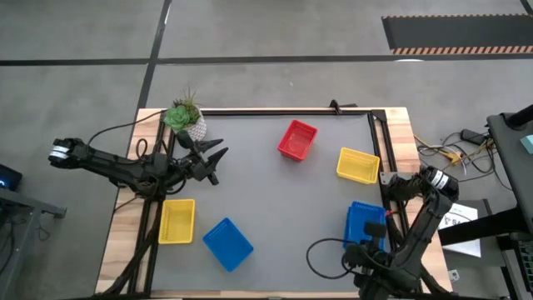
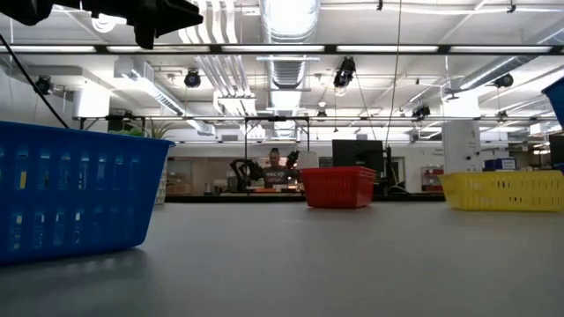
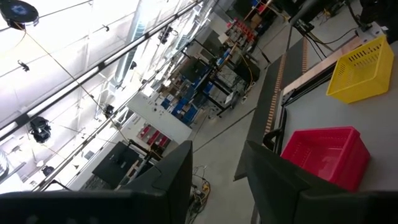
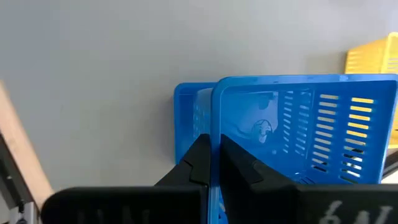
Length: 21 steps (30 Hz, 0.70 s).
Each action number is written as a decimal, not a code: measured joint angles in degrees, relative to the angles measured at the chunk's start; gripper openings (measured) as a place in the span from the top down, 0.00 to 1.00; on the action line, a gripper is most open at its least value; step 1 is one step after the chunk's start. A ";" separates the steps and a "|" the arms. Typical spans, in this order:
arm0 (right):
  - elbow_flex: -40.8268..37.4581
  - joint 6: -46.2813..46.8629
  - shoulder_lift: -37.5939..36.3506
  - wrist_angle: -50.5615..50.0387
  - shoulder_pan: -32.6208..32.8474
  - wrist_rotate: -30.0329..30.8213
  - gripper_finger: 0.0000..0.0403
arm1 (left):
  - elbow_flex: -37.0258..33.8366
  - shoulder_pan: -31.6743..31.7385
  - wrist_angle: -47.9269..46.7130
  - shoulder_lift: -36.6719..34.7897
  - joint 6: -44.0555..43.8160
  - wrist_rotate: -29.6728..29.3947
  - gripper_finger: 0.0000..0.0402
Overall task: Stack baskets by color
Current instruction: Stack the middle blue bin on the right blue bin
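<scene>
The right pincer is clamped narrow on the rim of a blue basket, held over a second blue basket at the lower right of the high view. The left pincer hangs with its fingers apart, holding nothing, at the upper left beside a potted plant. On the grey desk, a red basket sits top centre, a yellow basket to its right, another yellow basket at lower left, and a third blue basket beside that.
</scene>
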 joint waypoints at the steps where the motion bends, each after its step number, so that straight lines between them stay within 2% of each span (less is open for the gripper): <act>1: -0.24 0.06 0.00 0.41 0.01 -0.01 0.98 | 0.00 0.00 -0.02 0.00 0.00 0.00 0.68; 14: -5.83 2.04 0.04 4.42 0.00 -0.58 0.98 | 0.02 -0.02 -0.02 0.00 0.00 -0.01 0.68; 21: -6.42 1.92 0.04 5.15 0.00 -0.51 0.98 | 0.02 -0.02 -0.02 0.00 0.02 -0.02 0.68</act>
